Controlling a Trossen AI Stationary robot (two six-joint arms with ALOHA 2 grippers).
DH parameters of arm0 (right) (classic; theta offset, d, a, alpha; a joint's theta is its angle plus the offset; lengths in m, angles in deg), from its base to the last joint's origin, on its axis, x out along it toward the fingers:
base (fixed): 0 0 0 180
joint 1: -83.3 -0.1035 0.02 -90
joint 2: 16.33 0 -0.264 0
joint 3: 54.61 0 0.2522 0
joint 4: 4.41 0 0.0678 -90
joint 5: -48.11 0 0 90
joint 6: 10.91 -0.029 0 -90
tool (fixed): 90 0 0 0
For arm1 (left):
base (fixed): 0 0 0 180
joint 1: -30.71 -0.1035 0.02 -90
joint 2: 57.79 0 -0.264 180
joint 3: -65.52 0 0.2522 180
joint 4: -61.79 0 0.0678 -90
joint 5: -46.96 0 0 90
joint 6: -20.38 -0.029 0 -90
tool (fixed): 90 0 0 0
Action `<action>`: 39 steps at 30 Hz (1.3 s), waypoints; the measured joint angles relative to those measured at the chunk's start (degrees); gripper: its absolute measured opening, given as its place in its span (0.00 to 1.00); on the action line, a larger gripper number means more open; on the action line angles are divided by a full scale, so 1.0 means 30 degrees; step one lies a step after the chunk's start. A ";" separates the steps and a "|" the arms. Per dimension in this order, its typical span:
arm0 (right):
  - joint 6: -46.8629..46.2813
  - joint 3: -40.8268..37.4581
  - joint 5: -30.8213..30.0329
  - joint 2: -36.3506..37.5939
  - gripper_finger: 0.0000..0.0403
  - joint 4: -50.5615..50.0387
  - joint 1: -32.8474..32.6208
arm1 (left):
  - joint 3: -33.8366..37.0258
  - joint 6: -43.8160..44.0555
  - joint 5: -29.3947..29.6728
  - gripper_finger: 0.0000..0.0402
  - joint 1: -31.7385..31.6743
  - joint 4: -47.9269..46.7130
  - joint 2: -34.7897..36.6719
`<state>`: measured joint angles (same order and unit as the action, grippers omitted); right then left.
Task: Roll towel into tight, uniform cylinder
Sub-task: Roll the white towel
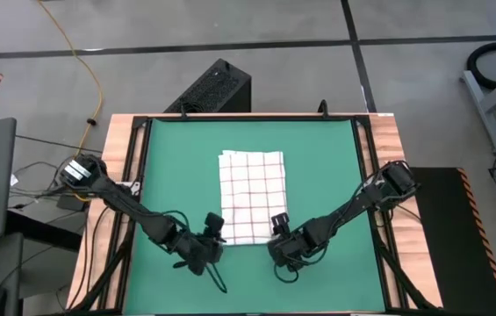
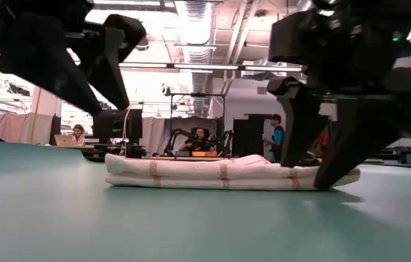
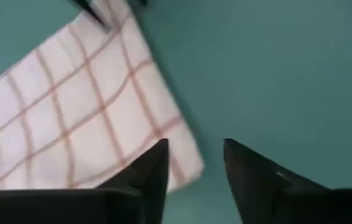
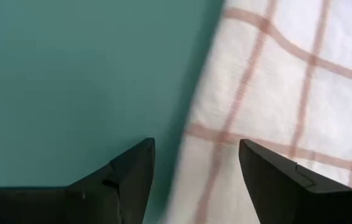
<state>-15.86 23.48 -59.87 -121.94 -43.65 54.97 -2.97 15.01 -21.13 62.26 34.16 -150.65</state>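
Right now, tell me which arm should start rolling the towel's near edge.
Probably right. The right gripper has open fingers touching the towel at its near corner. The left gripper is open too, but hangs higher, just off the opposite corner.

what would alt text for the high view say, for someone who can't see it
Seen from above, a white checked towel lies flat on a green mat, with two dark robot arms reaching in from either side. The left gripper and right gripper sit at the towel's two near corners, both open and holding nothing.
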 joint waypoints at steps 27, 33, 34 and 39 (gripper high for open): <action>-0.2380 -0.0005 0.0519 0.0112 0.63 -0.0408 0.1103 | 0.4713 -0.5321 -0.1057 0.59 -0.1846 0.8541 -0.2071; -0.3234 -0.0005 0.0527 0.0112 0.63 -0.0385 0.1082 | 0.4484 -0.4941 0.0127 0.55 -0.1879 0.8221 -0.2789; -0.3352 -0.0005 0.0527 0.0112 0.63 -0.0393 0.1049 | 0.4462 -0.4672 -0.0062 0.54 -0.1967 0.8027 -0.2776; -0.3570 -0.0005 0.0549 0.0113 0.63 -0.0800 0.0793 | 0.4419 -0.2280 -0.1202 0.39 -0.2226 0.6962 -0.2769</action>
<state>-26.57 23.47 -58.22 -121.60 -46.05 57.35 10.28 8.17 -24.74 55.58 55.05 -158.95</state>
